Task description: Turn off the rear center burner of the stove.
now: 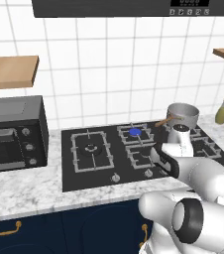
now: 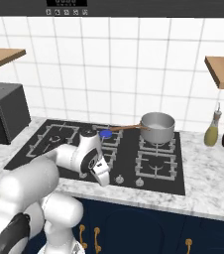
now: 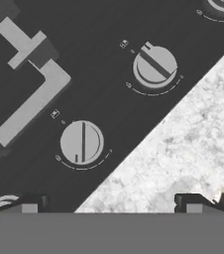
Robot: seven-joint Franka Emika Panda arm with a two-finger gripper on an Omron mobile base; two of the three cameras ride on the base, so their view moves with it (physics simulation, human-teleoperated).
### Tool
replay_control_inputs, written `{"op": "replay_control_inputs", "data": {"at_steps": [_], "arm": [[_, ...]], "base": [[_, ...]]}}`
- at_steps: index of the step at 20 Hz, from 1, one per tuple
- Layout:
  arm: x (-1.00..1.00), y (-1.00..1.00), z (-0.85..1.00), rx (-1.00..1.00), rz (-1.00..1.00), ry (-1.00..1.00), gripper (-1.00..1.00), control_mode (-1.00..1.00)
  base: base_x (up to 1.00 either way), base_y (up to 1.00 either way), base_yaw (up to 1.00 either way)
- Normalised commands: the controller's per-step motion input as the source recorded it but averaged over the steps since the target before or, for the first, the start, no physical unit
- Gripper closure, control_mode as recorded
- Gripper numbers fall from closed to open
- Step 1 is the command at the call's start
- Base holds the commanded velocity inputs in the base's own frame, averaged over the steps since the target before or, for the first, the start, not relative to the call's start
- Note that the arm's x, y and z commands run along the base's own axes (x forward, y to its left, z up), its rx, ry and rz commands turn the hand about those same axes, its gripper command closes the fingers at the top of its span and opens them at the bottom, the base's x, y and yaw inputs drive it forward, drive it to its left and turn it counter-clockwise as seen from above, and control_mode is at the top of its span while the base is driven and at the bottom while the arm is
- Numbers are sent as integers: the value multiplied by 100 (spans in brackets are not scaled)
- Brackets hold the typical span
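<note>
Hovering over the stove's (image 1: 104,168) front knobs (image 3: 82,142), jaws spread apart, gripping nothing.

A black glass stove (image 1: 101,173) carries grey metal grates and silver knobs (image 3: 82,142) ringed by thin pale arcs. The rear centre burner (image 1: 135,132) glows blue. A silver pot (image 2: 157,127) has a brown wooden handle. The table (image 1: 20,191) is white marble with grey speckles. Wall tiles (image 1: 104,64) are white, the shelves (image 1: 10,71) light wood, the toaster oven (image 1: 12,134) black, and the cabinets (image 2: 134,225) navy with gold handles.
</note>
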Motion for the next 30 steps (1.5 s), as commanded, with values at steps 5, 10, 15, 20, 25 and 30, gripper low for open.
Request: {"op": "replay_control_inputs", "data": {"at_steps": [5,10,15,20,25,30], "arm": [[5,-9,-11,0,0,0,-100,-100],[15,0,-5,0,0,0,-100,-100],[21,0,-7,0,0,1,-100,-100],[18,0,-13,0,0,2,-100,-100],[19,0,-21,0,0,2,-100,-100],[14,-2,-6,0,0,0,-100,-100]], "base": [[0,0,0],[0,0,0],[0,0,0],[0,0,0],[0,0,0],[0,0,0]]}}
